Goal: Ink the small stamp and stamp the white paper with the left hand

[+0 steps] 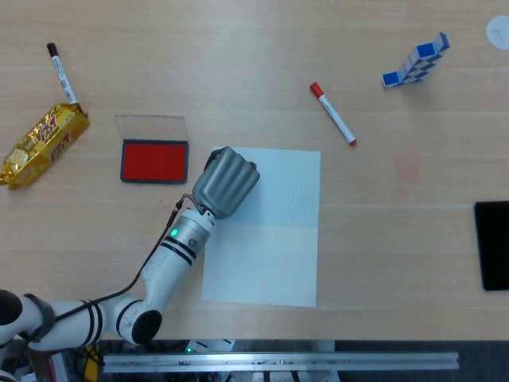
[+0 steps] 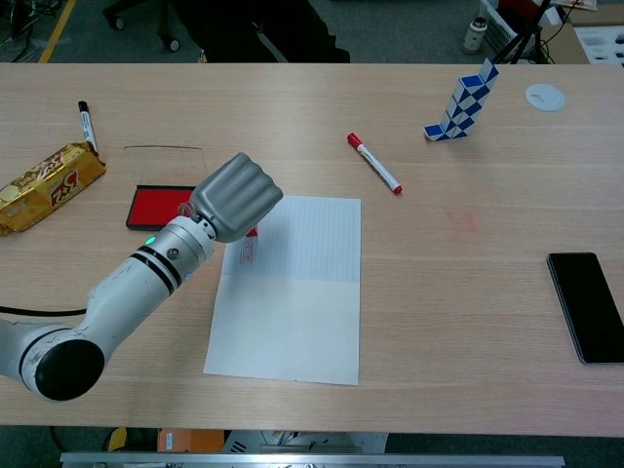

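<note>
The curled grey left hand [image 1: 227,181] covers the upper-left corner of the white lined paper [image 1: 274,231]; only a sliver of what may be the small red stamp [image 2: 250,232] shows beneath it. The black flat phone [image 1: 492,244] and white round disc [image 1: 499,31] are cut off at the head view's right edge.
</note>
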